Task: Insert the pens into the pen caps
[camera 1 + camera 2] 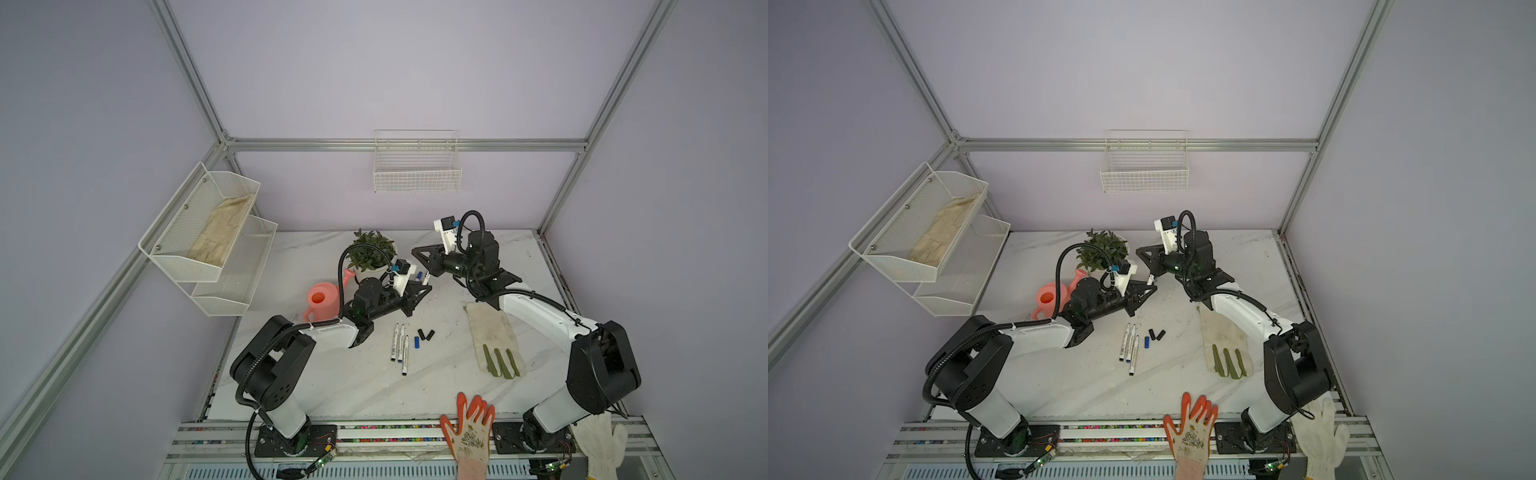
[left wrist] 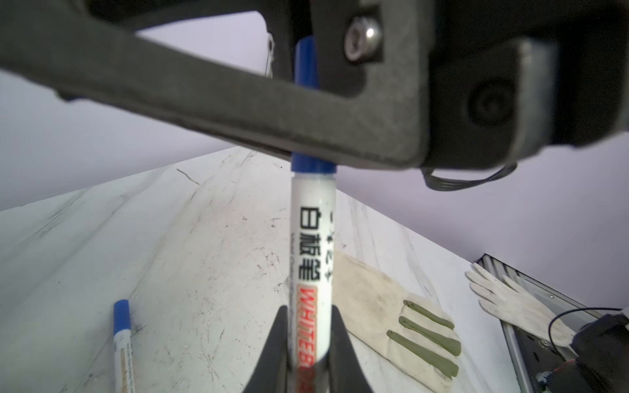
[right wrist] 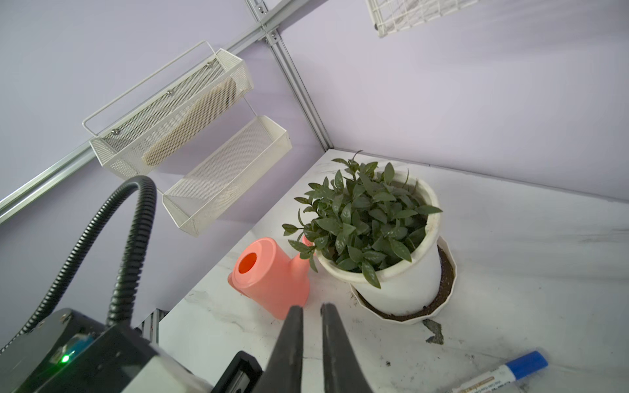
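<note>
My left gripper (image 2: 308,311) (image 1: 427,286) is shut on a white pen (image 2: 311,245), which wears a blue cap (image 2: 308,61). The dark frame of the right gripper crosses in front of that cap. My right gripper (image 3: 312,308) (image 1: 417,254) has its jaws nearly together, with that blue cap between them. A capped pen (image 3: 500,376) (image 2: 122,343) lies on the table beside both grippers. Three uncapped pens (image 1: 400,345) lie side by side at mid-table. Next to them are a blue cap (image 1: 417,342) and two black caps (image 1: 426,334).
A potted plant (image 1: 372,251) and a pink watering can (image 1: 322,301) stand just behind the left arm. A beige glove (image 1: 494,336) lies on the right of the marble table (image 1: 332,386). An orange glove (image 1: 471,428) and a white glove (image 1: 600,444) hang over the front rail. Wire baskets (image 1: 417,166) hang on the walls.
</note>
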Controlling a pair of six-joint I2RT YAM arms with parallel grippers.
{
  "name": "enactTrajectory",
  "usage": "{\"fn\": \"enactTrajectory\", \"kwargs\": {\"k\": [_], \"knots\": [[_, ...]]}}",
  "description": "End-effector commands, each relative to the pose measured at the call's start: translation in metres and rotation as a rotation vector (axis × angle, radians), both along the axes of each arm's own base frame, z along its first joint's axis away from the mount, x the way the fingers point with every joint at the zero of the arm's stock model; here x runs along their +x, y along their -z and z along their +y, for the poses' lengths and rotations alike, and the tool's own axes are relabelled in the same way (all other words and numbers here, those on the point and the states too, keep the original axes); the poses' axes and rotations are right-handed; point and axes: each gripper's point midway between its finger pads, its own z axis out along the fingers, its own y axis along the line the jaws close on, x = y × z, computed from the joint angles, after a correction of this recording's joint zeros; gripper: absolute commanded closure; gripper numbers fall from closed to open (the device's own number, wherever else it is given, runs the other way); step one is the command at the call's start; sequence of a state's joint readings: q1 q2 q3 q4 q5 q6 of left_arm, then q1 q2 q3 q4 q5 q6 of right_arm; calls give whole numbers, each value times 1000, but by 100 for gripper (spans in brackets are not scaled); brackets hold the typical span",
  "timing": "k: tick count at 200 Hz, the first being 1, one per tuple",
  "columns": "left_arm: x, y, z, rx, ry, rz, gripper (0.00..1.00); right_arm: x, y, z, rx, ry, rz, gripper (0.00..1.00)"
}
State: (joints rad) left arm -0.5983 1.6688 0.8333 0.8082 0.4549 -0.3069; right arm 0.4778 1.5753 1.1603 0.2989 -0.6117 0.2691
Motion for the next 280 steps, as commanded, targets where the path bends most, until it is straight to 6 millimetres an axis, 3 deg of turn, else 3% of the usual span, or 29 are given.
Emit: {"fn": "enactTrajectory", "kwargs": {"k": [1,41,71,126,159,194,228,251,280], "knots": [[38,-257,124,-588,-363,-505,100,-52,94,-1,-146,-137,319,100],[41,-248,111,-413,-430,-550,100,-72,105,12,-135,-298,408,100],[36,-252,103,-253,-564,-708,100,-77,117,14,-180,-328,441,100],[38,-296,141,-533,-628,-703,100,-81,135,15,-235,-333,489,100],[29,-327,137,-629,-555,-750,100,-84,146,18,-272,-332,495,100],[24,-346,143,-695,-555,-784,100,-84,159,17,-285,-315,517,100],[20,-364,172,-774,-622,-800,100,-84,168,15,-292,-291,547,100],[21,-360,189,-790,-644,-775,100,-75,157,10,-271,-272,524,100],[32,-329,169,-625,-611,-709,100,-55,128,-4,-160,-235,499,100]]}}
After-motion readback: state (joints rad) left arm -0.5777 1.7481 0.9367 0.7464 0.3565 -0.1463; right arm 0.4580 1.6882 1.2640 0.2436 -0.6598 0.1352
